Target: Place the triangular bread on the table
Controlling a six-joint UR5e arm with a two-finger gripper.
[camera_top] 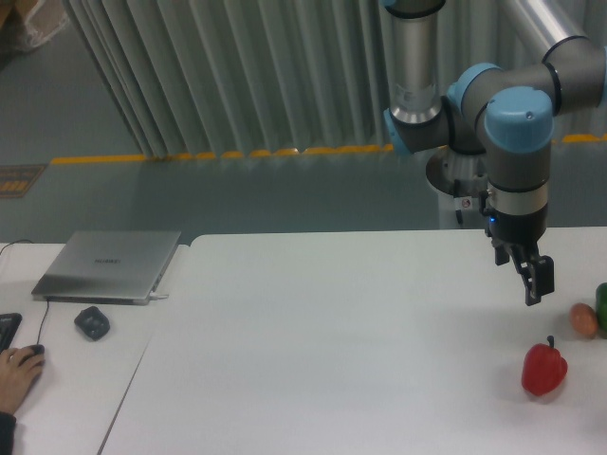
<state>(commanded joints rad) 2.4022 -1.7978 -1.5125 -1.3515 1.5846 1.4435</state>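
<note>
The jaws' state cannot be told from this angle; the black two-finger gripper (531,277) is hanging empty above the large plain white table (332,341). The triangular bread is not showing anywhere. Farther right, a glossy red bell pepper (543,370) and a small orange-tan egg (583,319) are sitting on the tabletop.
</note>
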